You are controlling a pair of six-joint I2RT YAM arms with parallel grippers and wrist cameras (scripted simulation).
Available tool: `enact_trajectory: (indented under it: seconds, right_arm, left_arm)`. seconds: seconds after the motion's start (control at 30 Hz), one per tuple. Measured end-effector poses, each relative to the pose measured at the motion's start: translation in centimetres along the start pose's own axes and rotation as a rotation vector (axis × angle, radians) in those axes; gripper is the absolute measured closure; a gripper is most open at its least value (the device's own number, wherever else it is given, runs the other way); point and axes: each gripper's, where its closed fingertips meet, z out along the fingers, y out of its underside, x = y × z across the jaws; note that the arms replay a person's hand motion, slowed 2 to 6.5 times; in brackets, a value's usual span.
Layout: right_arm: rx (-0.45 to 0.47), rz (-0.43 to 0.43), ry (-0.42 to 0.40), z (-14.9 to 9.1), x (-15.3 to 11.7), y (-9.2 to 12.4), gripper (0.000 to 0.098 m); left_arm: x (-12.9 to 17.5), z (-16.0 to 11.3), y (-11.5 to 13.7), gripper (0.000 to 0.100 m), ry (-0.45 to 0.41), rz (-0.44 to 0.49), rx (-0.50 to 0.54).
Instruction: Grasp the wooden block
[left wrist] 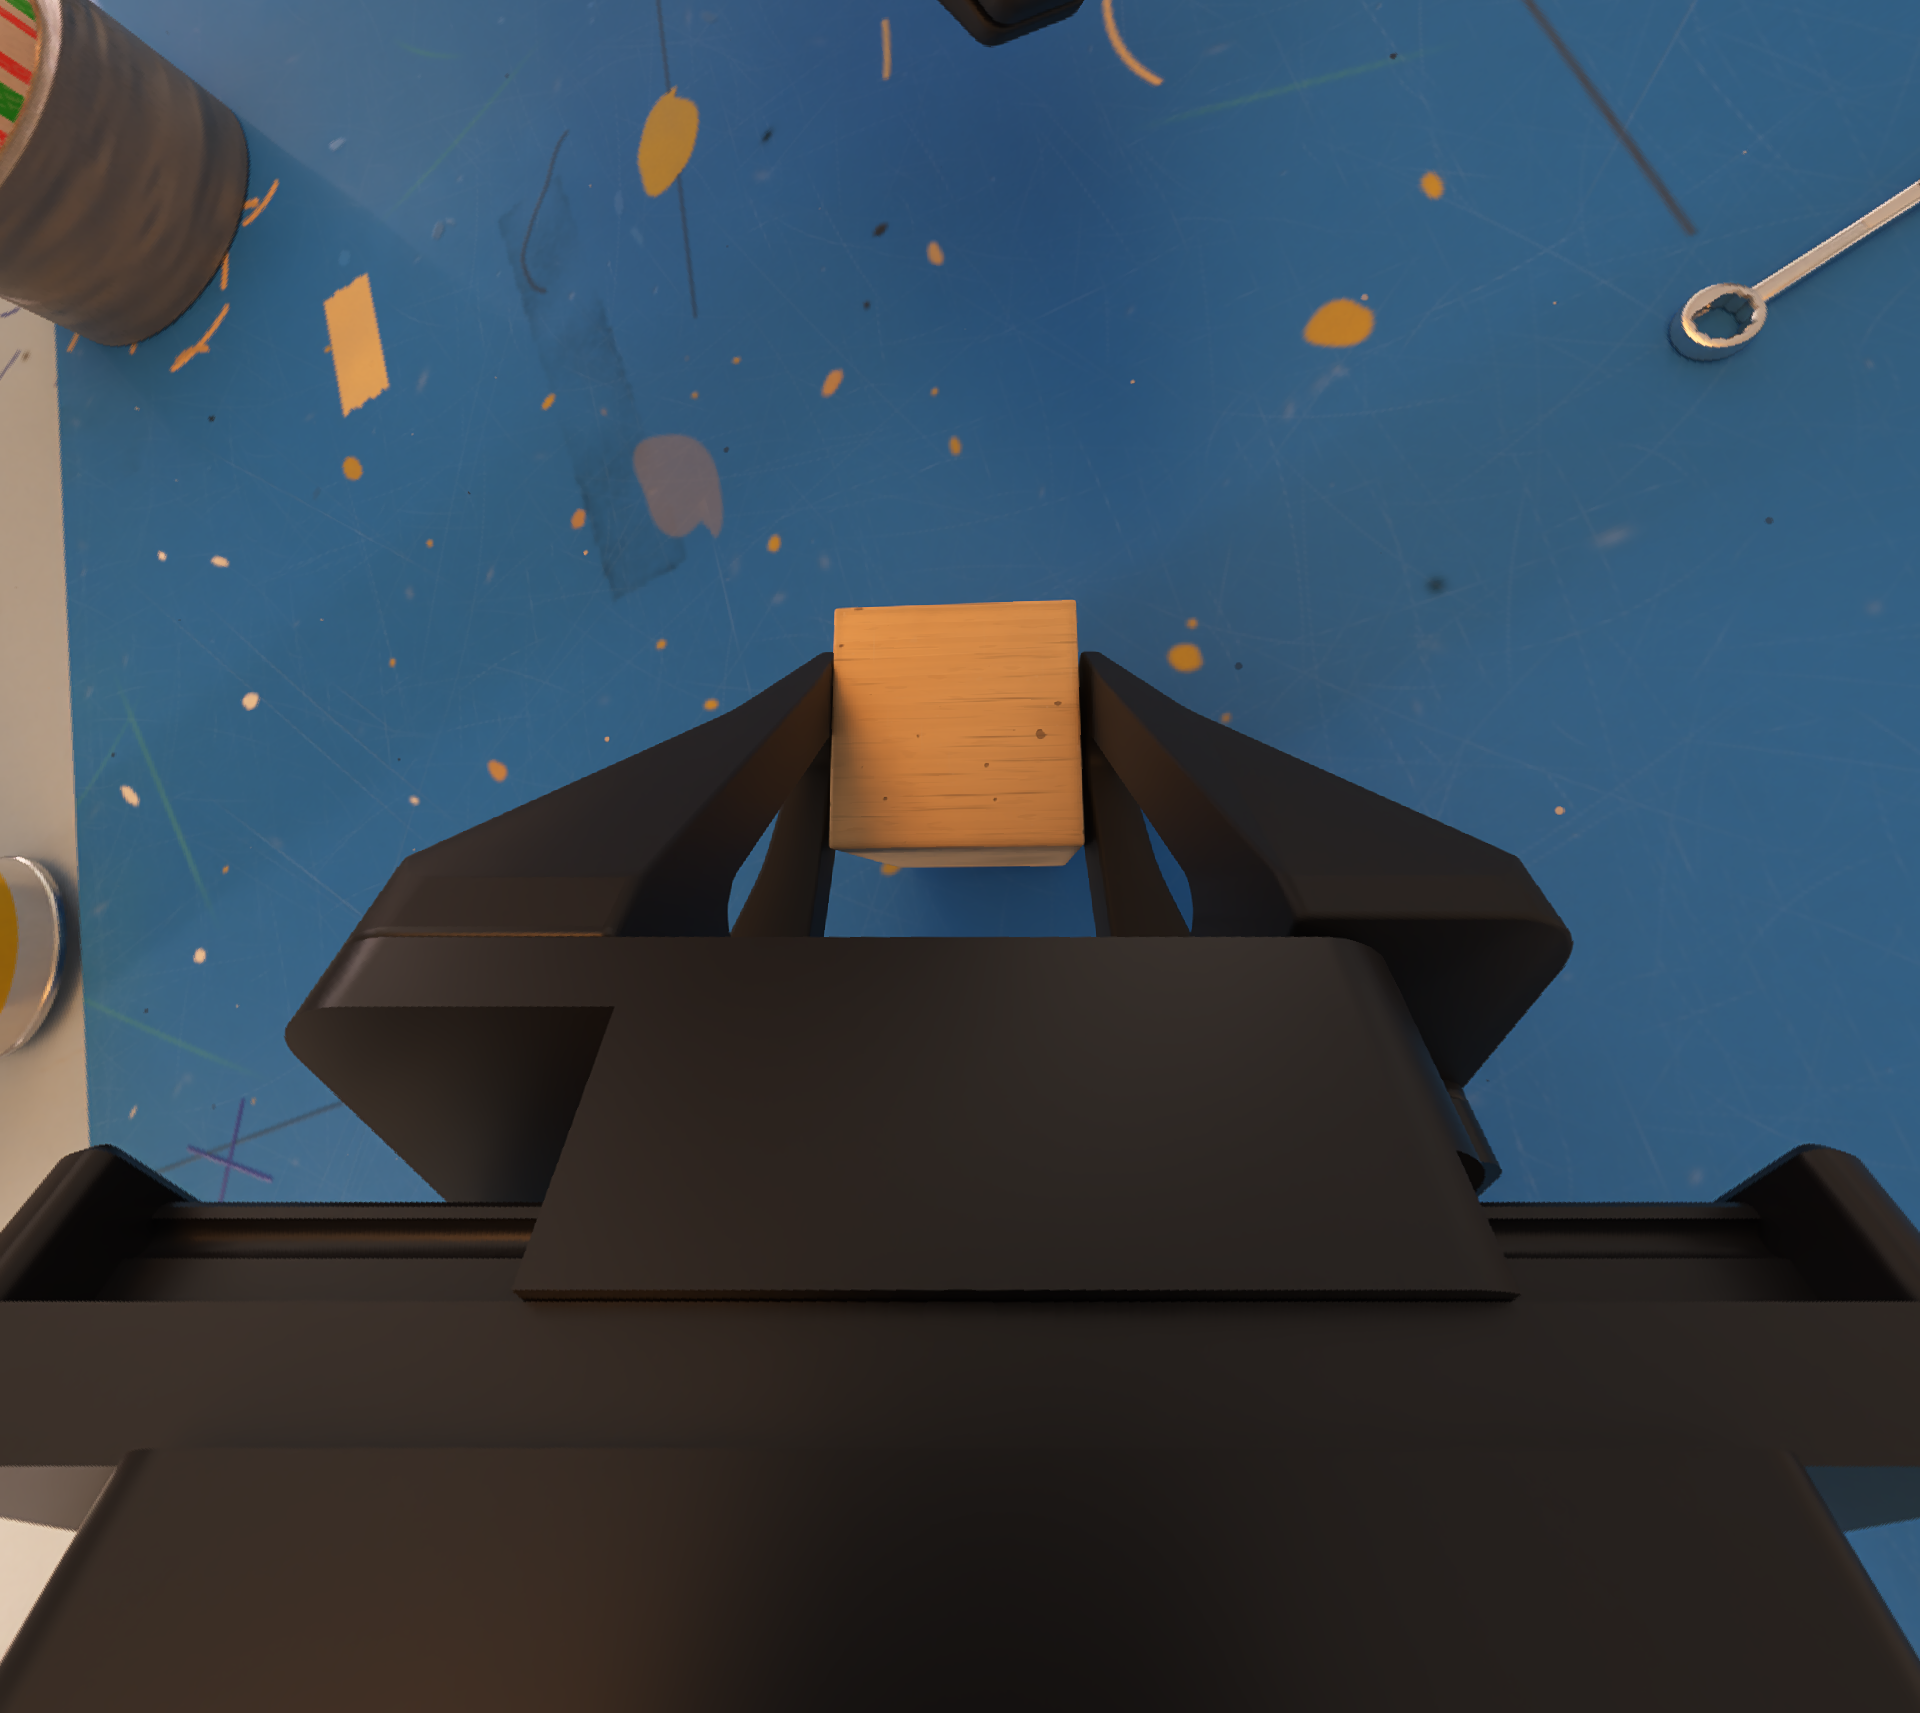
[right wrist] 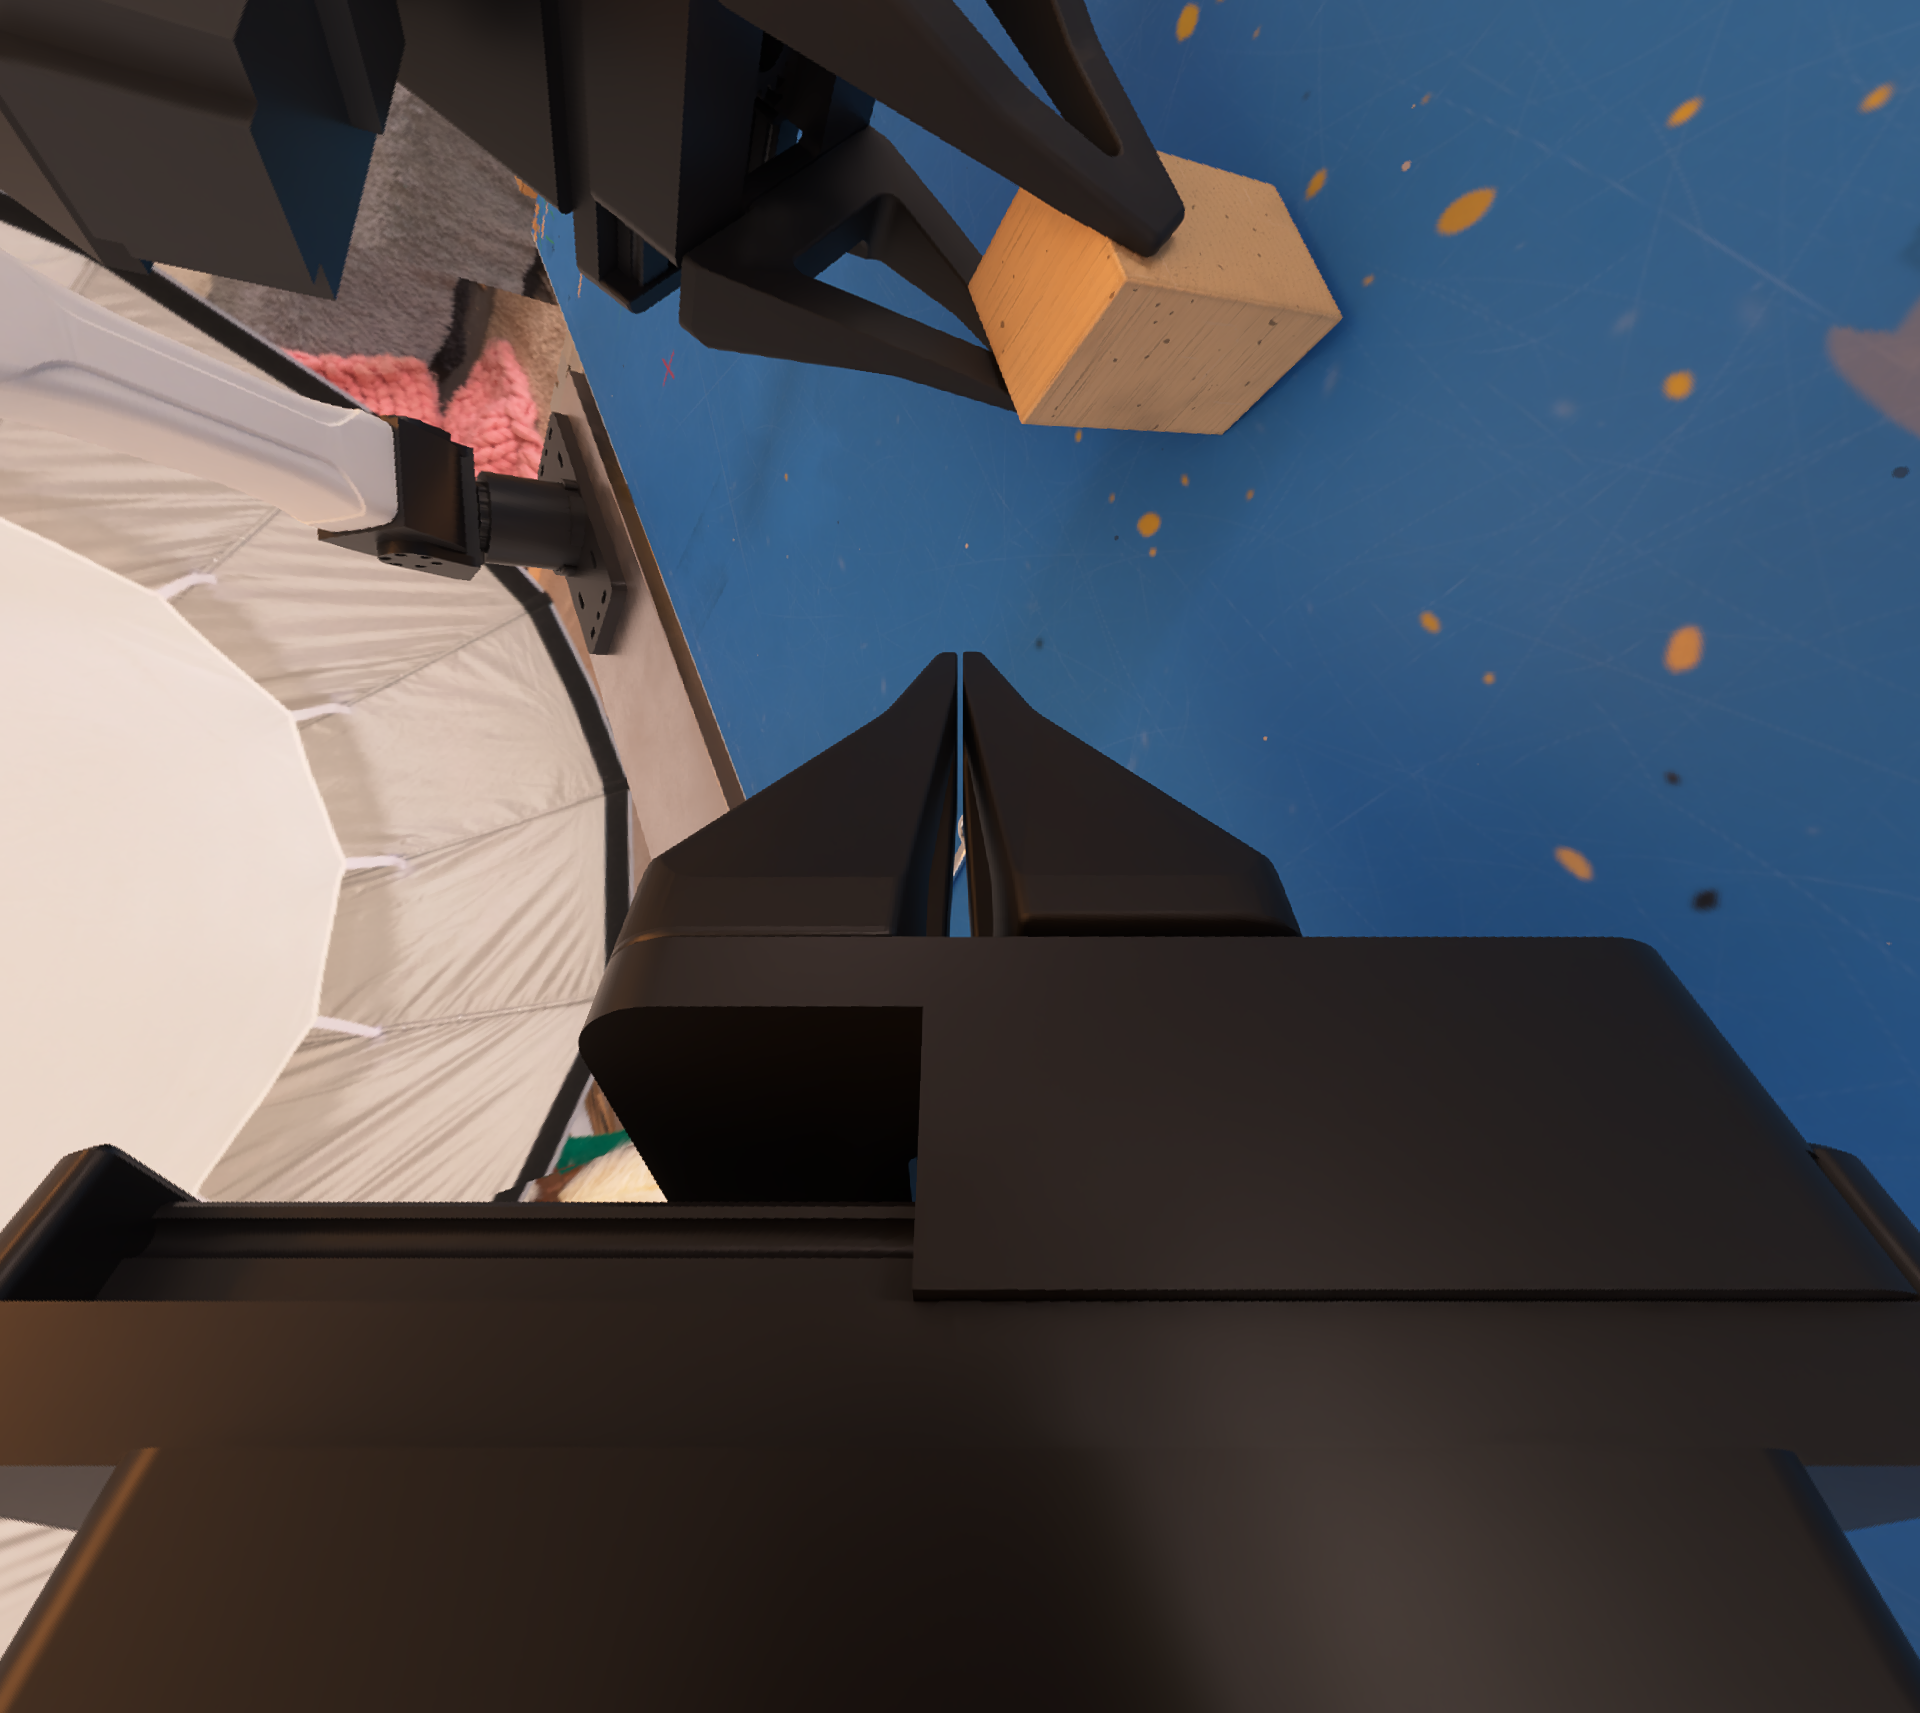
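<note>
Both fingers of left hand (left wrist: pixel 956 676) clamped on wooden block (left wrist: pixel 954 728), tip-only grip; could slip on lift. Right hand (right wrist: pixel 959 676) closed, empty.

scratched, paint-flecked blue tabletop (left wrist: pixel 1351 520); pale pleated fabric (right wrist: pixel 436 832) beyond its edge.

Matte black left tool (left wrist: pixel 956 733) and right tool (right wrist: pixel 960 687) — tapered triangular fingers, broad smooth housings — apparently unmarked.
</note>
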Motion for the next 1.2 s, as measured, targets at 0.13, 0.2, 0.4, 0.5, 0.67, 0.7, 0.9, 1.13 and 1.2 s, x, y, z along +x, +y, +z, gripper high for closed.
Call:
enact_trajectory:
  seconds: [0.13,0.2,0.4,0.5,0.67,0.7,0.9,1.13,1.2]
  right_arm:
    - [-0.013,0.01,0.003,0.16,0.05,0.07,0.097]
    - [-0.019,0.015,0.005,0.23,0.11,0.11,0.097]
    - [-0.029,0.036,0.006,0.38,0.32,0.19,0.097]
    - [-0.032,0.048,0.004,0.45,0.43,0.23,0.097]
    - [-0.036,0.065,0.001,0.55,0.6,0.28,0.097]
    - [-0.036,0.068,0.001,0.57,0.62,0.28,0.097]
    - [-0.039,0.081,0.003,0.58,0.76,0.25,0.097]
    - [-0.043,0.097,0.002,0.6,0.84,0.19,0.097]
    - [-0.045,0.101,0.002,0.62,0.85,0.19,0.097]
  left_arm:
    - [0.06,0.04,-0.03,0.063,0.006,-0.004,0.003]
    - [0.08,0.05,-0.05,0.063,0.008,-0.005,0.005]
    - [0.08,0.06,-0.05,0.063,0.009,-0.006,0.006]
    - [0.09,0.06,-0.05,0.063,0.009,-0.006,0.006]
    - [0.11,0.05,-0.05,0.063,0.01,-0.007,0.008]
    - [0.11,0.05,-0.05,0.063,0.011,-0.008,0.008]
    - [0.12,0.05,-0.05,0.063,0.012,-0.009,0.009]
    - [0.13,0.05,-0.05,0.063,0.012,-0.009,0.01]
    - [0.13,0.05,-0.05,0.063,0.012,-0.009,0.01]
